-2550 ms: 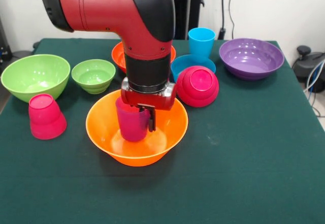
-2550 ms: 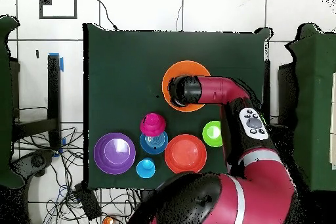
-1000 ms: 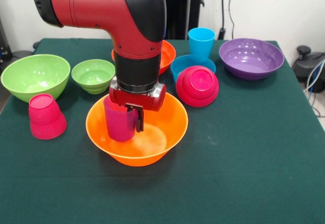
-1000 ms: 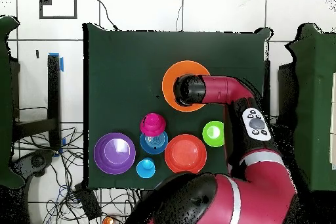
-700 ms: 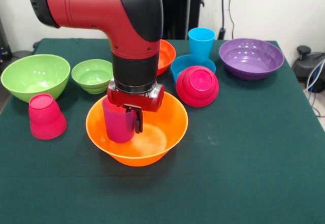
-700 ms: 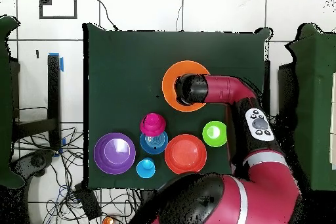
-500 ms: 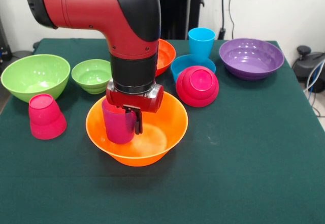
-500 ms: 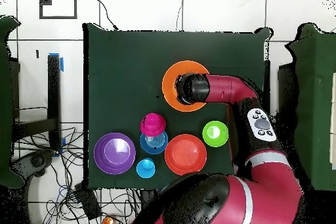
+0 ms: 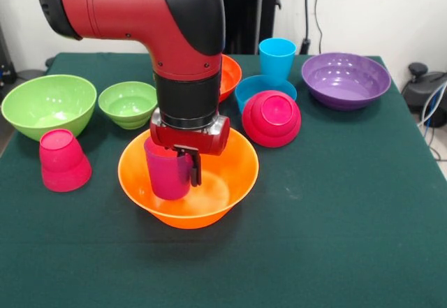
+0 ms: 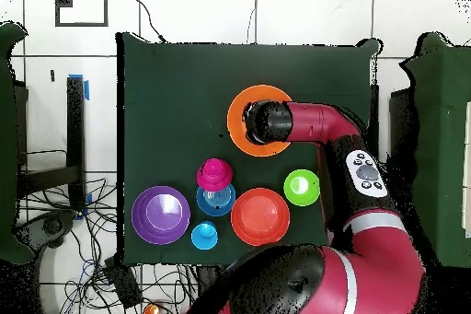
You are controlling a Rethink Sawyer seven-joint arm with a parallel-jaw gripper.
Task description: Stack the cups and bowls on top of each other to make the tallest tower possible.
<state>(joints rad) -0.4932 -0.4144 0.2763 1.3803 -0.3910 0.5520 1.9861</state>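
Note:
My gripper (image 9: 183, 170) is shut on the rim of the purple-magenta cup (image 9: 166, 174). It holds the cup upright inside the large orange bowl (image 9: 234, 182), toward the bowl's left inner wall. I cannot tell whether the cup touches the bowl. In the overhead view the arm's wrist covers the cup over the orange bowl (image 10: 238, 135). The red-pink cup (image 9: 63, 160) stands upside down at the left. The sky blue cup (image 9: 276, 58) stands at the back. The pink-red small bowl (image 9: 271, 118) lies upside down against the blue small bowl (image 9: 253, 85).
The large lime green bowl (image 9: 47, 104) and the small lime green bowl (image 9: 128, 103) stand at the left. The red-orange bowl (image 9: 230, 75) is partly hidden behind the arm. The purple bowl (image 9: 345, 79) stands at the back right. Green cloth covers the table (image 9: 335, 203).
The gripper with the purple-magenta cup has moved a little to the left in the front view, inside the orange bowl. The other cups and bowls have not moved.

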